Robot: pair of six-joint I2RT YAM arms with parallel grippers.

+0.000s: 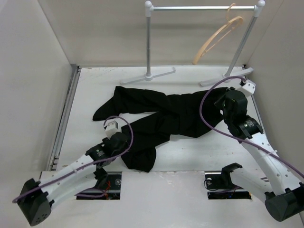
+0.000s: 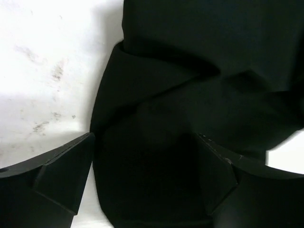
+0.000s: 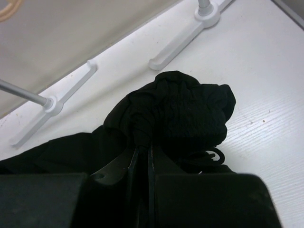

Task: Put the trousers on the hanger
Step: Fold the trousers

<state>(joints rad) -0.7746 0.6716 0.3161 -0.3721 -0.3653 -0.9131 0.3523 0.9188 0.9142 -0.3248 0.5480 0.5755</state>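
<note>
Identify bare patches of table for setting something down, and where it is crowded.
Bare: the far-left table between the side wall and the trousers; the near middle strip between trousers and arm bases; a gap between the rail feet. Crowded: the centre band under fabric, with the left pincer open over a leg and the right pincer shut on bunched fabric.

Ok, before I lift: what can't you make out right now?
- Right wrist: how much of the trousers the right gripper holds in its shut jaws; bunched cloth hides it.
- Left wrist: whether the open left gripper touches the cloth; black on black.
- Top: both pairs of jaws, under the wrists.
- Top: how the hanger hook sits on the rail; too thin.
</note>
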